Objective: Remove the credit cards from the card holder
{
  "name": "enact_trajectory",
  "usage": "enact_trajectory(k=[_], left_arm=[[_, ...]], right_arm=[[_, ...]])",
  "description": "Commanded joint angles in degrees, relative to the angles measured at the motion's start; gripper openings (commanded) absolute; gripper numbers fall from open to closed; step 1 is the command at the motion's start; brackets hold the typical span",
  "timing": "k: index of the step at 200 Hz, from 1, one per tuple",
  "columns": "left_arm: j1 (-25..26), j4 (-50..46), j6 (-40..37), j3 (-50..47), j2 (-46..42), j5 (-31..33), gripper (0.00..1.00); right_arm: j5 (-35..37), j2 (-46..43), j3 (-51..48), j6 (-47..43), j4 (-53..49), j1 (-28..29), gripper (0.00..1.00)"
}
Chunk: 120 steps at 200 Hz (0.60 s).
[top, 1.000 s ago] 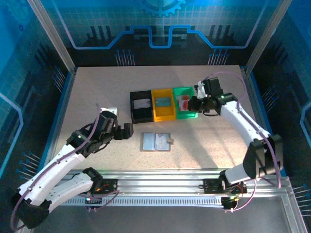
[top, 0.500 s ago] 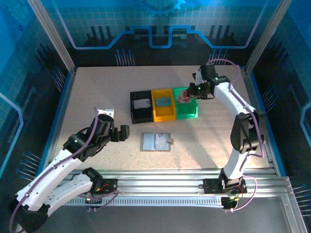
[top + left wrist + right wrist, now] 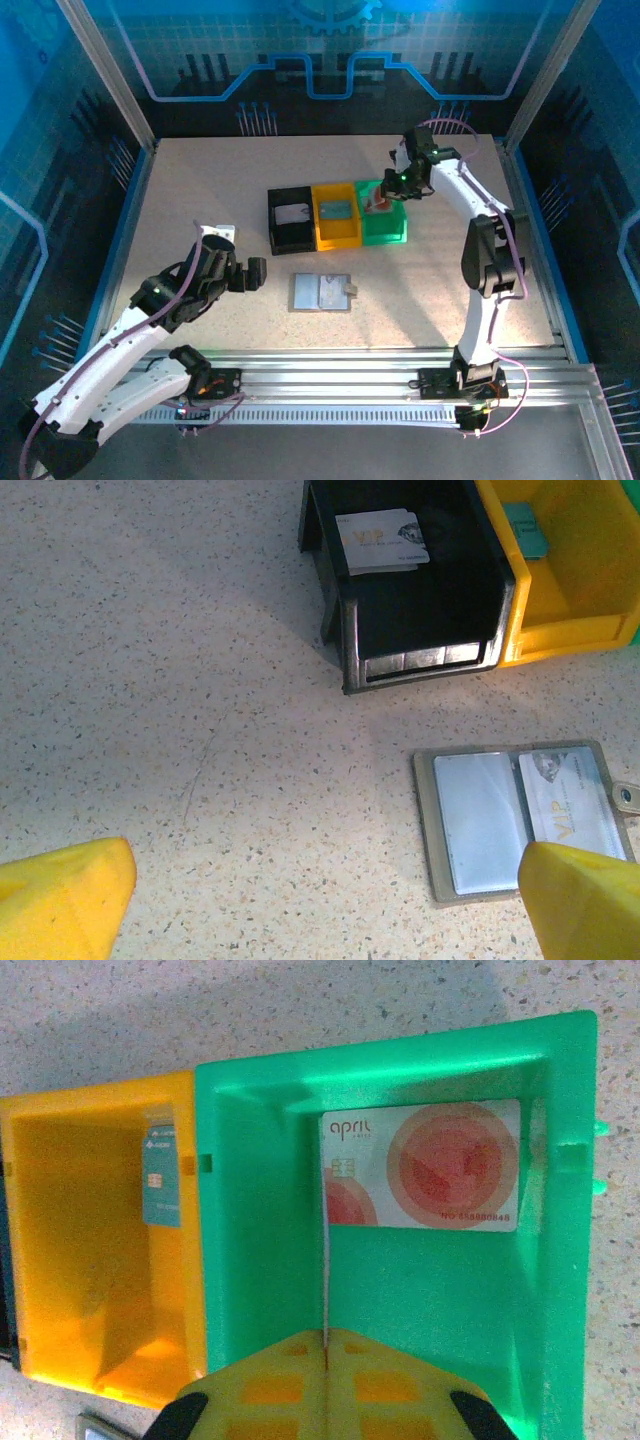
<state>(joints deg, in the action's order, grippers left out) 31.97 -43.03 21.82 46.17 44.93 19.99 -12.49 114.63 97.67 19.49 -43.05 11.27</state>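
OPEN ON THE BENCH: the card holder [image 3: 322,293] lies flat and unfolded on the table [image 3: 200,190], near centre, just in front of a row of three bins. Its long axis runs L–R, parallel w/ the near table edge. The tab clasp [image 3: 352,290] sticks out of the R short side, toward your R arm. In the L wrist view you see one pocketed card [image 3: 565,795] in the holder's R pocket. Its "VIP" print is turned sideways and its long axis runs across the holder's. The L pocket looks pale and blank.

Three credit cards lie in the bins:
- The whitish card [image 3: 380,540] is in the black bin [image 3: 420,660], long axis across the bin.
- The bluish card [image 3: 160,1180] is in the yellow bin [image 3: 60,1260], long axis across the bin.
- The pale card [image 3: 420,1165] w/ red-orange rounds is at the far end of the green bin [image 3: 400,1290], long axis across the bin. Its print reads upright to the R wrist cam.

Your L gripper [image 3: 327,870] hangs by the holder's L side, spread wide, w/ nothing between its yellow pads [image 3: 60,895]. Your R gripper [image 3: 325,1345] hangs over the green bin, fingers pressed tight together. A thin pale line runs from their seam up to the pale card's L edge; can't tell what it is.
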Motion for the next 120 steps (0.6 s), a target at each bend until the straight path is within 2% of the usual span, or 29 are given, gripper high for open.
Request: enact_trajectory(k=[1, 120], left_arm=[[-0.5, 0.8, -1.3, -0.5, 0.0, 1.1, 0.99], [-0.6, 0.8, -1.4, -0.4, 0.0, 1.6, 0.99]], right_arm=[[-1.6, 2.0, 3.0, -1.5, -1.9, -0.4, 0.00], [-2.8, 7.2, 7.2, -2.4, -2.5, -0.5, 0.00]])
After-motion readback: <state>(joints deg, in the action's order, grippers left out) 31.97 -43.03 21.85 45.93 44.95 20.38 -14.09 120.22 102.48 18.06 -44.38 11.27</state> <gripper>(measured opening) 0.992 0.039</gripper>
